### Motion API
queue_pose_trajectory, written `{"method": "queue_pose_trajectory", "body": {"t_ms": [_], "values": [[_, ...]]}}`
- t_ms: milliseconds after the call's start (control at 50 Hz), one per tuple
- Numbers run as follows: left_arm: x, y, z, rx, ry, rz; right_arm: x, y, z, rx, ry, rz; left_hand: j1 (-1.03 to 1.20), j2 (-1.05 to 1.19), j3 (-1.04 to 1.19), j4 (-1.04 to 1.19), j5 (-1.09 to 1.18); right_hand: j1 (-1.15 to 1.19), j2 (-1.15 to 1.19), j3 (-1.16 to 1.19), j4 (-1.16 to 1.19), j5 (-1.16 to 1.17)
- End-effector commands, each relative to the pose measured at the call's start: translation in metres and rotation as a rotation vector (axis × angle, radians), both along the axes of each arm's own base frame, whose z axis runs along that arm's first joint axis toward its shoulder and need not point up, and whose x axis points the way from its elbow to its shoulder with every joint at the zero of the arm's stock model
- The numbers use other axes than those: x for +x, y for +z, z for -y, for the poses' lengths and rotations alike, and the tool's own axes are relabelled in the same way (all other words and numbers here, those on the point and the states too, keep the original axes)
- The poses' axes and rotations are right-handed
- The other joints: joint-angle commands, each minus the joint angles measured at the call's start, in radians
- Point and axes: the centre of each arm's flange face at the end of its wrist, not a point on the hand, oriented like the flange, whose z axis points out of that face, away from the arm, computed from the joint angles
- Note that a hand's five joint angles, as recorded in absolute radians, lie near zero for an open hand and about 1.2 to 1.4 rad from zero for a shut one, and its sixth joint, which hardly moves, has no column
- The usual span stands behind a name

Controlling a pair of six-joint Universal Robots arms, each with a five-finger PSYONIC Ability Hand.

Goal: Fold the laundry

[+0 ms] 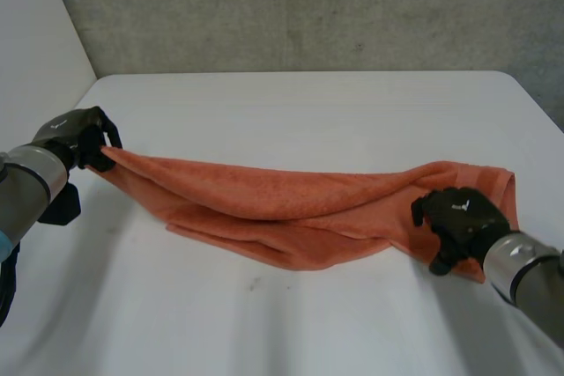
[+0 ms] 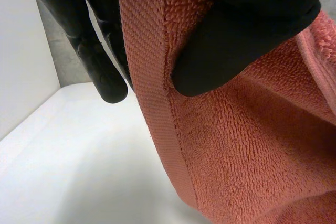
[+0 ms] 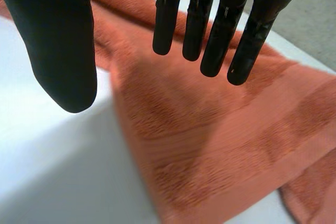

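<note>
Across the table (image 1: 308,103), from near its left edge toward its right edge, the orange towel (image 1: 291,209) is stretched out as a long, loose band, a couple of layers sagging onto the surface in the middle. The left hand (image 1: 84,134) has the left end pinched. In its wrist view the thumb (image 2: 236,40) is clamped on the cloth right by the hem, with the fingers (image 2: 100,66) on the other side, and that end is lifted off the table. The right hand (image 1: 458,217) is over the right end, but its fingers are straight and spread away from its thumb with nothing between them, so no grip there. Can't tell if it's touching the cloth or just above it.

My worry is that only one end is actually held. If the left hand pulls or lifts more, I'd guess the whole towel drags toward the left edge and slides out from under the loose right hand. The layers also look uneven, so a fold from here probably comes out crooked. The right hand could easily grab just one layer instead of a real corner.
</note>
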Motion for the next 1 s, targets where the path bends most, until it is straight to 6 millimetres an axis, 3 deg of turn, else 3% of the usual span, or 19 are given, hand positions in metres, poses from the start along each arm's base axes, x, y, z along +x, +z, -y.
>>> {"method": "queue_pose_trajectory", "body": {"t_ms": [20, 100, 760, 900, 1000], "values": [[0.0, -0.002, -0.002, 0.008, 0.001, -0.001, -0.01, -0.015, 0.006, -0.022, -0.02, 0.005, 0.219, 0.179, 0.18, 0.179, 0.187, 0.194, 0.105, 0.104, 0.104, 0.127], [0.001, -0.001, -0.002, 0.008, 0.002, 0.0, -0.015, -0.026, 0.012, -0.009, -0.03, -0.018, 0.219, 0.179, 0.18, 0.179, 0.187, 0.227, 0.138, 0.137, 0.136, 0.159], [0.001, -0.001, -0.003, 0.007, 0.003, -0.002, -0.031, -0.039, 0.04, -0.068, -0.05, -0.112, 0.219, 0.179, 0.18, 0.179, 0.187, 0.285, 0.196, 0.195, 0.195, 0.218], [0.0, -0.001, -0.004, 0.009, 0.0, -0.002, -0.031, -0.038, 0.047, -0.083, -0.052, -0.119, 0.219, 0.179, 0.18, 0.179, 0.187, 0.637, 0.548, 0.547, 0.547, 0.57], [0.0, -0.001, -0.004, 0.007, 0.0, -0.002, -0.031, -0.035, 0.053, -0.11, -0.053, -0.117, 0.219, 0.179, 0.18, 0.179, 0.187, 0.717, 0.628, 0.627, 0.627, 0.65]]}}
